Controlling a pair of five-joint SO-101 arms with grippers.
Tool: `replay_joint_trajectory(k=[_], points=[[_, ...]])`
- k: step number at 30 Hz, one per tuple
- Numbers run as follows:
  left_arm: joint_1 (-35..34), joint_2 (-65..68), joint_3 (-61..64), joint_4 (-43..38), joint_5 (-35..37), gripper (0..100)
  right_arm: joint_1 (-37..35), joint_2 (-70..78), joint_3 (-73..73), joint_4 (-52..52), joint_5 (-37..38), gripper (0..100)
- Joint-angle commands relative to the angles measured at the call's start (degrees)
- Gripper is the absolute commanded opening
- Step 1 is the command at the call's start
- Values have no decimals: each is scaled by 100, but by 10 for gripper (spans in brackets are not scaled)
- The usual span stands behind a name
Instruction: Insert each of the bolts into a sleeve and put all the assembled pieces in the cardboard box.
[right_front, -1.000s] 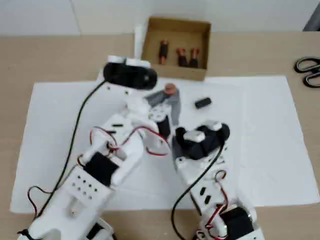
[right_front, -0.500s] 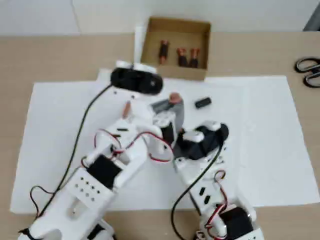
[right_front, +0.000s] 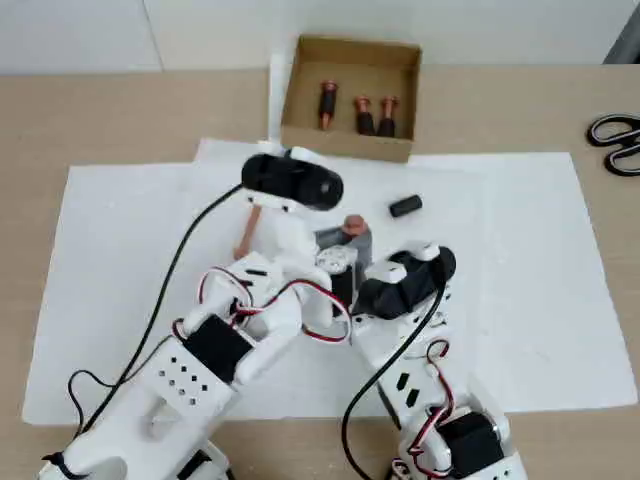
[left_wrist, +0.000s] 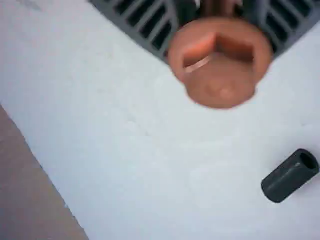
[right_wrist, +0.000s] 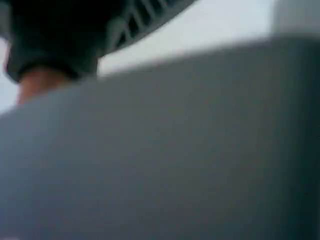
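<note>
three assembled pieces in the cardboard box, left gripper tight around a bolt

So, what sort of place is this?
Probably a robotics test bench: two small arms at a wooden table, the left fingers holding a bolt, a box of finished pieces behind.

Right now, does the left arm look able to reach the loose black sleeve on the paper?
Probably yes: the sleeve lies alone on open paper close to the left gripper, with nothing between them, though that gripper holds a bolt.
</note>
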Motion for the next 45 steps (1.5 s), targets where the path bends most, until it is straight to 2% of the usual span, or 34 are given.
replay_joint_trajectory(k=[1,11,15,17,25,45], points=[[26,-185,40,229,44,5,4,-57,-26,-180,-53,4],[53,-211,391,360,-9,5,13,-57,-26,-180,-44,4],[290,-237,374,352,-782,8,13,-57,-26,-180,-44,4],[316,-237,374,352,-949,32,13,-57,-26,-180,-35,4],[281,-246,259,360,-941,171,13,-57,-26,-180,-35,4],[-352,-246,-716,440,-941,175,22,-57,-18,-180,-35,4]])
